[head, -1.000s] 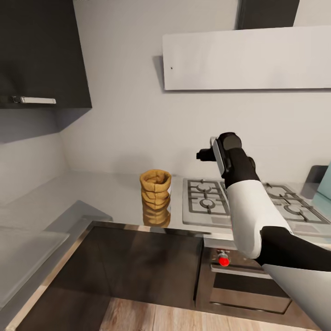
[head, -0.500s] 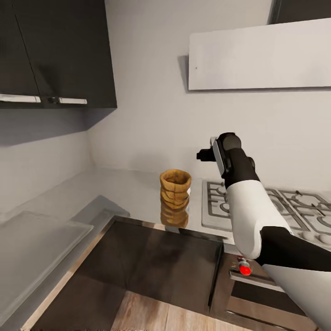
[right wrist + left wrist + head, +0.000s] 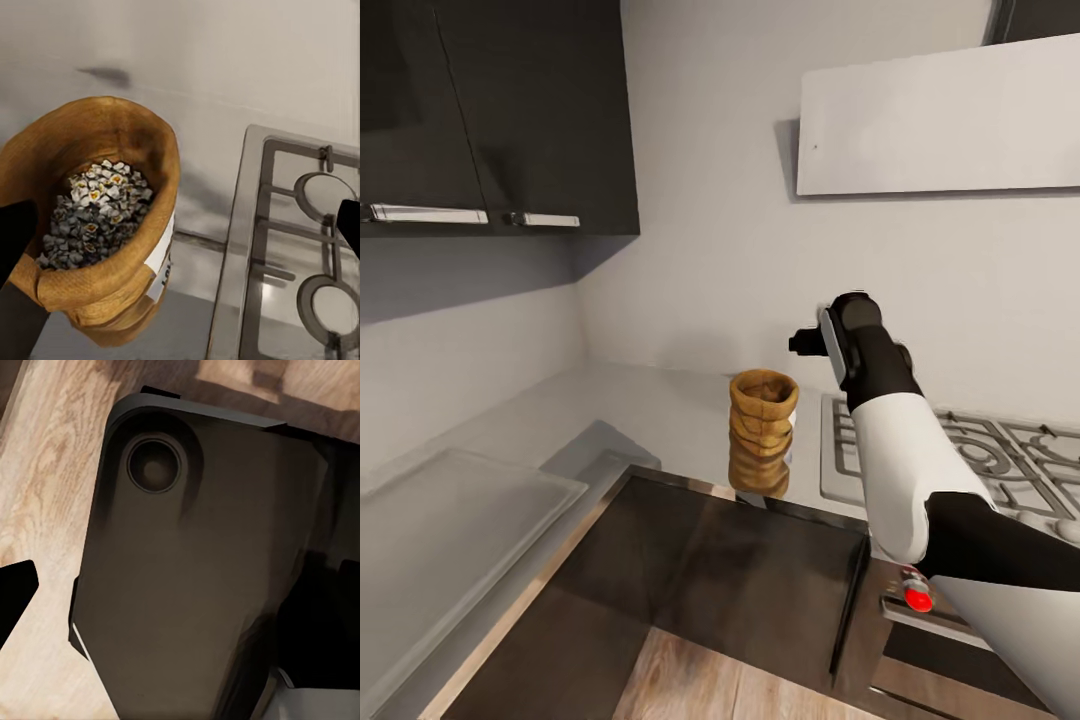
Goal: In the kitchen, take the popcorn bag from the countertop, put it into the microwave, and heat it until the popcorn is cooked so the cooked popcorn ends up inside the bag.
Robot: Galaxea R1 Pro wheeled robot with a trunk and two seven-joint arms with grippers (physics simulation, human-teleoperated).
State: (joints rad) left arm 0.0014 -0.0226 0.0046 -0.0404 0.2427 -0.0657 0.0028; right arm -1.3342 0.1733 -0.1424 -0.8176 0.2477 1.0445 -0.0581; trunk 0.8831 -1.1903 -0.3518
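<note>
The popcorn bag [image 3: 762,418] stands upright at the countertop [image 3: 660,420] front edge, just beside the hob [image 3: 960,460]. The right gripper [image 3: 180,225] hovers above it, fingers spread wide, evidently staged for a grasp. The left gripper's state cannot be told.

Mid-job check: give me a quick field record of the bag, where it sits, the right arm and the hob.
popcorn bag: upright, open at the top, pale kernels inside
support: glossy grey countertop, near its front edge
beside bag: gas hob, apart from the bag
right gripper: raised above the countertop, between bag and hob, not touching the bag; its fingers show only as dark edges, spread unclear
left gripper: cannot tell from the left wrist view, which shows a dark panel over wood floor
bag grasped: no
</note>
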